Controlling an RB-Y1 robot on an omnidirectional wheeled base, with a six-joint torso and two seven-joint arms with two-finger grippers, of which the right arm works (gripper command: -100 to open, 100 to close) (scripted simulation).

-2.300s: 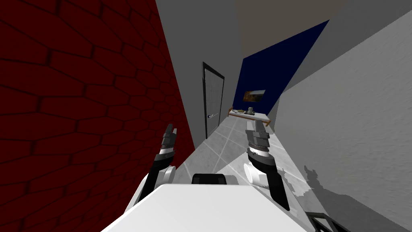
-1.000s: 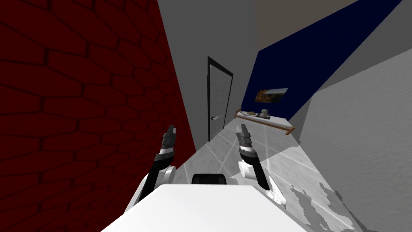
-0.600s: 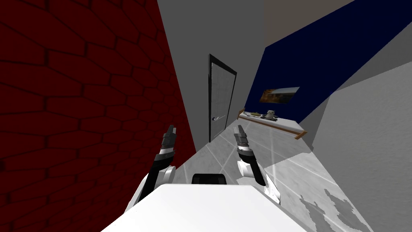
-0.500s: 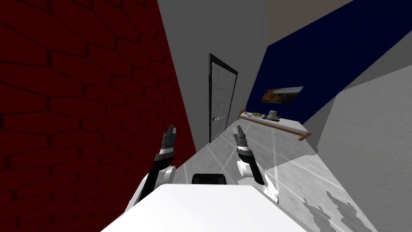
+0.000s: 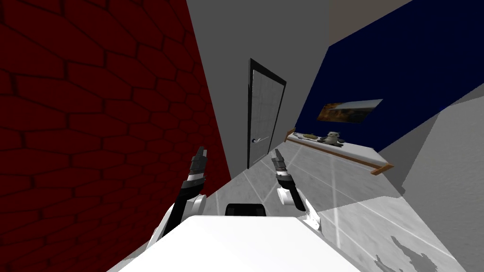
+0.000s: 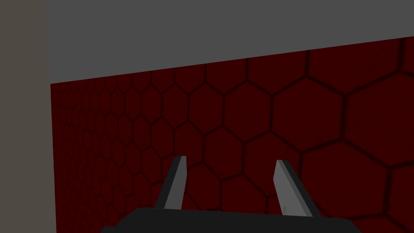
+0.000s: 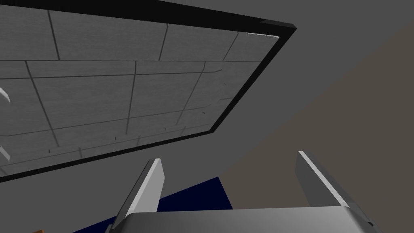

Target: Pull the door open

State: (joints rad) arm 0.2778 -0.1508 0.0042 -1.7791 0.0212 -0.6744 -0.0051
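— If we begin at the far left, what stands there?
— A dark red wall (image 5: 94, 118) with a hexagon pattern runs along the left side. Close beside it the left gripper (image 5: 200, 153) is raised, its two fingers spread apart with nothing between them.
— And the door?
— The door (image 5: 263, 118) is farther off, ahead and between the two arms, set in a grey wall (image 5: 227, 71). It is a grey leaf with thin lines marking panels, lying closed in a black frame (image 5: 249, 113). A small pale lever handle (image 5: 258, 140) sits at mid height near its left edge.
— The right gripper?
— The right gripper (image 5: 275, 155) points toward the door, well apart from it, its fingers wide and bare.
— Farther right?
— A wood-framed bed (image 5: 354, 150) carries a small pale toy (image 5: 333, 137), below a picture (image 5: 349, 111) on a navy wall (image 5: 406, 71).
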